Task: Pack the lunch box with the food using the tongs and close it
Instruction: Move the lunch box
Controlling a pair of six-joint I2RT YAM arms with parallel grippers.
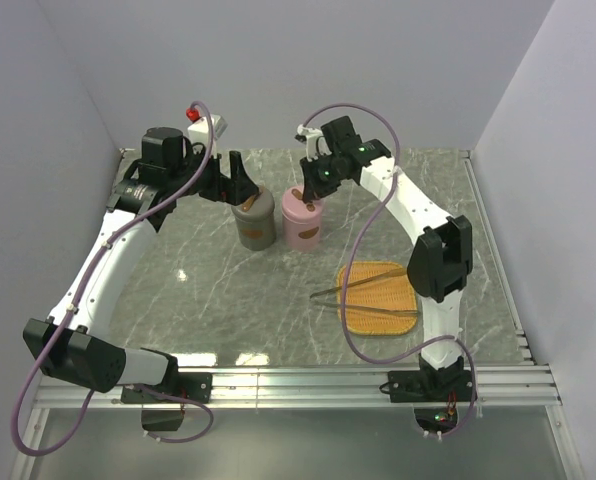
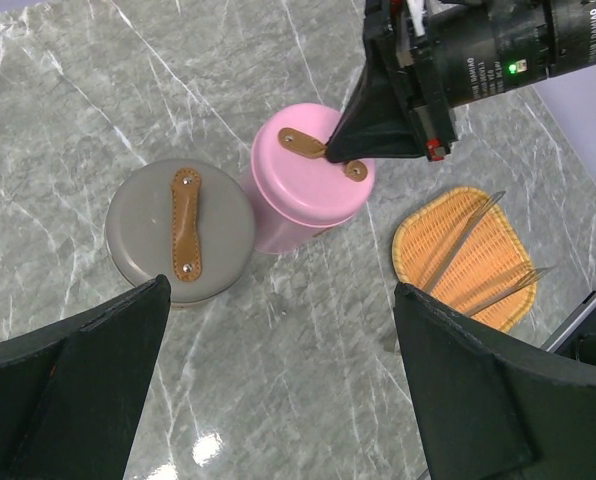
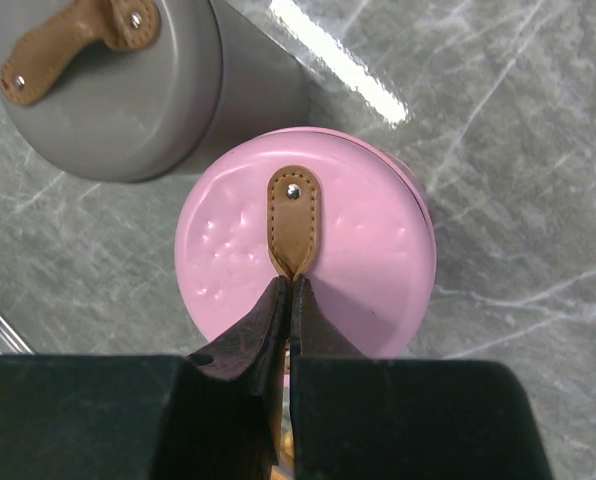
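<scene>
Tongs [image 1: 363,280] are seen lying across the orange woven tray [image 1: 378,325] on the table [image 1: 198,290], well apart from both arms. The right arm is reached forward and bent down over the pink container [image 1: 302,228], with the right gripper [image 3: 290,300] closed on what appears to be the brown strap [image 3: 294,215] of its lid. The left arm is stretched far forward, and the left gripper [image 1: 240,185] is held wide open above the grey container [image 1: 255,228], which stands just beside the pink one.
</scene>
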